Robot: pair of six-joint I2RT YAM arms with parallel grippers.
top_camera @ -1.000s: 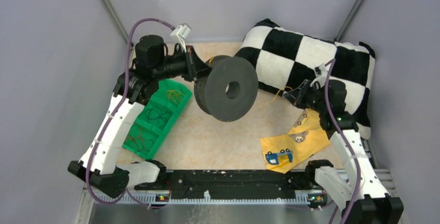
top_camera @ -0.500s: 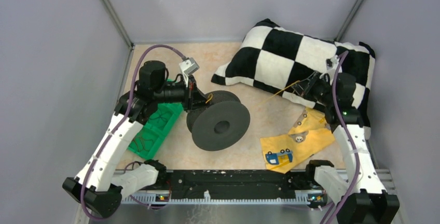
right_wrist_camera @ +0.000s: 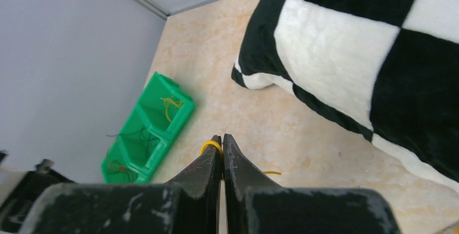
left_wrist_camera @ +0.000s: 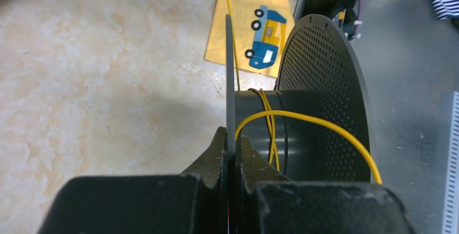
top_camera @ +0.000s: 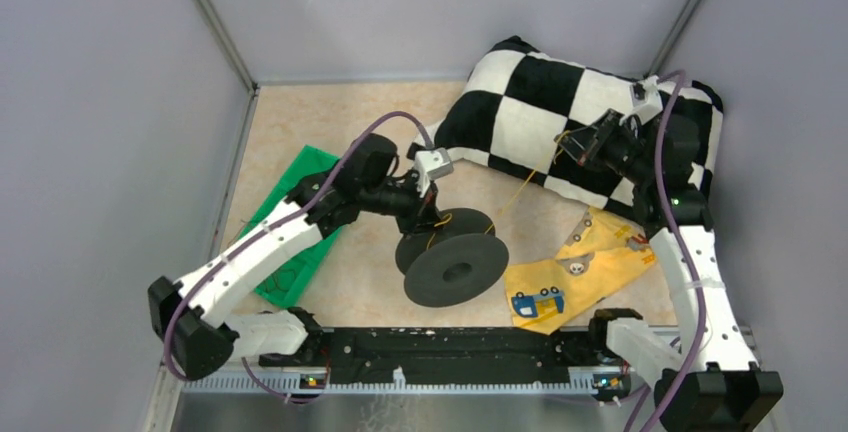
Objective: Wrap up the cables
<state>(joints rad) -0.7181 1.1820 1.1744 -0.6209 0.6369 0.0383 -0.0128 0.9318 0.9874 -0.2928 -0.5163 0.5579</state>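
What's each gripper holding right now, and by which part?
The left gripper clamps the black spool by the rim of its thin flange. The right gripper pinches the yellow wire between its tips, where a small loop pokes out.

Bright, even diffuse light, soft shadow beside the spool [left_wrist_camera: 303,131] on the tabletop [left_wrist_camera: 81,82], left gripper [left_wrist_camera: 231,139] base blurred up close, overhead view sharp.

The left gripper [left_wrist_camera: 231,136] hides the black spool's [left_wrist_camera: 319,82] near rim; the right gripper [right_wrist_camera: 222,138] covers only the pinched bit of the yellow wire [right_wrist_camera: 210,144].
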